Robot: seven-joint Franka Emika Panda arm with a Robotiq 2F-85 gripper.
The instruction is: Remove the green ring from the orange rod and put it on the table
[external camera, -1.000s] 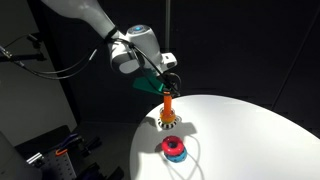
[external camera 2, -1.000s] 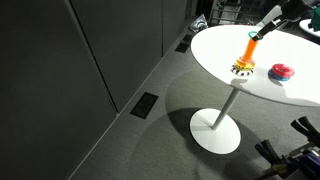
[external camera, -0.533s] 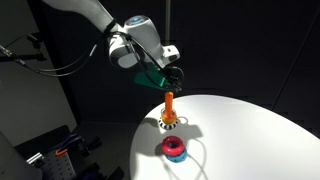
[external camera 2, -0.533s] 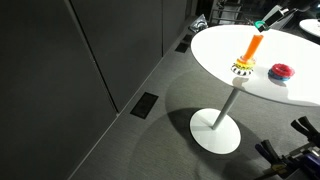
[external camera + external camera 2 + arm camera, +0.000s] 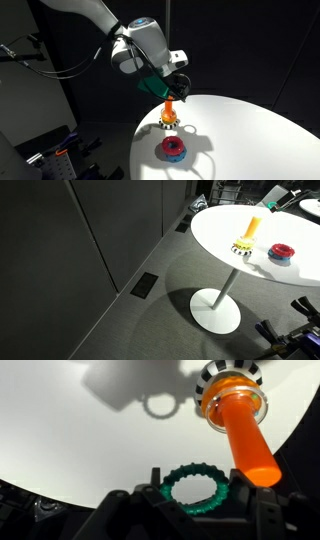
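Observation:
The green ring [image 5: 194,490] is clamped between my gripper [image 5: 196,498] fingers, clear of the orange rod [image 5: 246,435] and held in the air above the white table [image 5: 90,450]. The rod stands with a yellow-orange ring and a clear ring around its bottom, on its small round base with speckled edge [image 5: 169,124]. In an exterior view my gripper [image 5: 172,90] hangs just above and behind the rod [image 5: 169,112], with the green ring [image 5: 153,86] in it. In the other exterior view the rod [image 5: 251,226] stands near the table's [image 5: 220,230] edge; the gripper is at the frame's top right edge.
A red ring [image 5: 174,148] stacked on a blue one lies flat on the table in front of the rod, also seen in the other exterior view [image 5: 281,250]. The round table stands on a single pedestal foot [image 5: 216,310]. Dark walls and equipment surround it.
My gripper lifted the green ring up off the rod, then moved sideways over the table. The rod now stands without the green ring.

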